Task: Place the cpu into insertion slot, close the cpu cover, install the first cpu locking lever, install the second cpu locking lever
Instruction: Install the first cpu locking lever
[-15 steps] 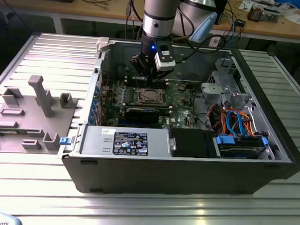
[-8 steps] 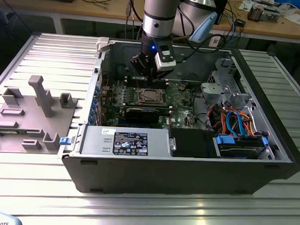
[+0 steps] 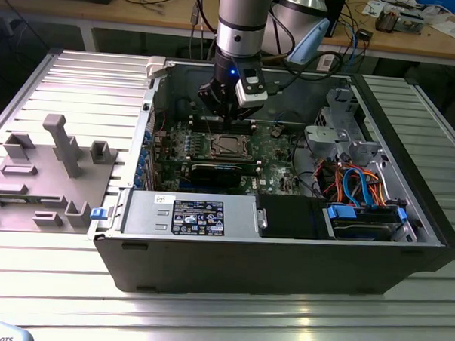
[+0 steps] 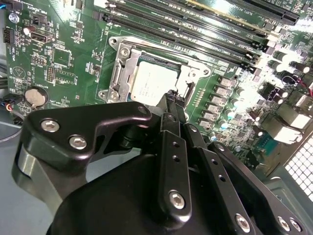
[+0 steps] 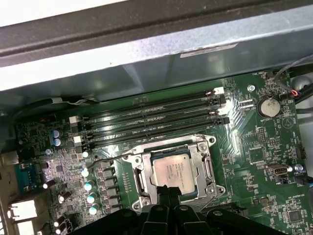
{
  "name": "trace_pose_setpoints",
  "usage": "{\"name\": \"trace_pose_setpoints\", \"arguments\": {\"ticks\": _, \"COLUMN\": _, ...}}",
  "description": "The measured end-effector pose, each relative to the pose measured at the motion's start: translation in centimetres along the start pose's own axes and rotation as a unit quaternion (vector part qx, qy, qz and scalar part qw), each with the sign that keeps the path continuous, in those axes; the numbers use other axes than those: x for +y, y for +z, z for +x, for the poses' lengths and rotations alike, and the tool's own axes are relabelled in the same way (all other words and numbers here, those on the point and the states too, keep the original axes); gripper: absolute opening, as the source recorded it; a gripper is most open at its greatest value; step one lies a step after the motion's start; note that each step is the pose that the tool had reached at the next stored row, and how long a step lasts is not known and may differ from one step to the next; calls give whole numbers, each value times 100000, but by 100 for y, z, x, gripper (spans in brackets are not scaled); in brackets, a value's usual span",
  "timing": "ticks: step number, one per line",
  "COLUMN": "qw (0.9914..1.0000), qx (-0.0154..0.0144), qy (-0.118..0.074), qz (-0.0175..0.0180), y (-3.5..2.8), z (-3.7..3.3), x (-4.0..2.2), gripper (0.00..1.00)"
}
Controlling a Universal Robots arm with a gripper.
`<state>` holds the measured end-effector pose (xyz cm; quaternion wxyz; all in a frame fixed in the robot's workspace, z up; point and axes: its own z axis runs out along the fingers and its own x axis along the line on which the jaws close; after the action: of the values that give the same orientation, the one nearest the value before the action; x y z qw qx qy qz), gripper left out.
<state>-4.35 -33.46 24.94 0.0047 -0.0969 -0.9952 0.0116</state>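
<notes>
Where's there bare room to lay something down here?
Bare ribbed table lies behind the grey fixture block, and in front of the computer case. Inside is crowded: gripper over the cpu, cables.

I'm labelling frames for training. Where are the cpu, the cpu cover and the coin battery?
cpu [image 5: 172,171], first wrist view, middle of its silver top.
cpu cover [image 5: 204,166], first wrist view, one side bar of the frame.
coin battery [image 4: 35,96], second wrist view, its round face.
</notes>
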Motion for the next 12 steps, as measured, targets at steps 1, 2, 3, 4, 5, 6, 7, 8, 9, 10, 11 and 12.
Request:
{"name": "trace_pose_setpoints", "arguments": {"ticks": 1, "qw": 100000, "qx": -3, "qy": -63, "qz": 1, "y": 0, "z": 0, "x": 0, "gripper": 11}}
{"name": "trace_pose_setpoints", "arguments": {"ticks": 2, "qw": 100000, "qx": -5, "qy": -162, "qz": 1, "y": 0, "z": 0, "x": 0, "gripper": 11}}
{"name": "trace_pose_setpoints", "arguments": {"ticks": 3, "qw": 100000, "qx": -10, "qy": -230, "qz": -5, "y": 0, "z": 0, "x": 0, "gripper": 11}}
{"name": "trace_pose_setpoints", "arguments": {"ticks": 4, "qw": 99999, "qx": -8, "qy": -316, "qz": 3, "y": 0, "z": 0, "x": 0, "gripper": 11}}
{"name": "trace_pose_setpoints", "arguments": {"ticks": 5, "qw": 99999, "qx": -11, "qy": -375, "qz": 4, "y": 0, "z": 0, "x": 0, "gripper": 11}}
{"name": "trace_pose_setpoints", "arguments": {"ticks": 6, "qw": 99999, "qx": -12, "qy": -440, "qz": 4, "y": 0, "z": 0, "x": 0, "gripper": 11}}
{"name": "trace_pose_setpoints", "arguments": {"ticks": 7, "qw": 99998, "qx": -13, "qy": -572, "qz": 7, "y": 0, "z": 0, "x": 0, "gripper": 11}}
{"name": "trace_pose_setpoints", "arguments": {"ticks": 8, "qw": 99998, "qx": -16, "qy": -700, "qz": 7, "y": 0, "z": 0, "x": 0, "gripper": 11}}
{"name": "trace_pose_setpoints", "arguments": {"ticks": 9, "qw": 99997, "qx": -19, "qy": -797, "qz": 7, "y": 0, "z": 0, "x": 0, "gripper": 11}}
{"name": "trace_pose_setpoints", "arguments": {"ticks": 10, "qw": 99996, "qx": -22, "qy": -862, "qz": 8, "y": 0, "z": 0, "x": 0, "gripper": 11}}
{"name": "trace_pose_setpoints", "arguments": {"ticks": 11, "qw": 99995, "qx": -28, "qy": -1033, "qz": 9, "y": 0, "z": 0, "x": 0, "gripper": 11}}
{"name": "trace_pose_setpoints", "arguments": {"ticks": 12, "qw": 99993, "qx": -28, "qy": -1166, "qz": 10, "y": 0, "z": 0, "x": 0, "gripper": 11}}
